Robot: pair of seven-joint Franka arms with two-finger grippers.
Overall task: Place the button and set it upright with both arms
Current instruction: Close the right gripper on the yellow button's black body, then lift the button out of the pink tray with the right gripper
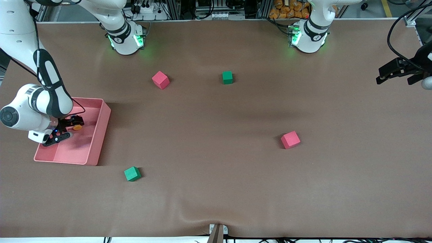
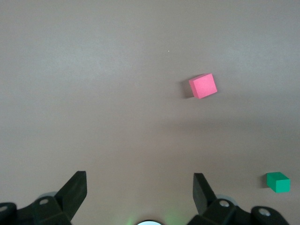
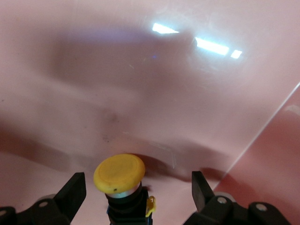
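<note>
So the right gripper (image 1: 67, 130) is down inside the pink tray (image 1: 101, 135) at the right arm's end of the table, fingers spread wide. Lying on its side between them is the button (image 3: 123, 185), orange cap pointing sideways, neither finger touching it. Meanwhile the left gripper (image 1: 398, 72) waits, also spread, over bare table near the left arm's end, well apart from the pink cube (image 2: 203, 86).

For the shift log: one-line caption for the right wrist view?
Right gripper open around the orange-capped button in the pink tray.
</note>
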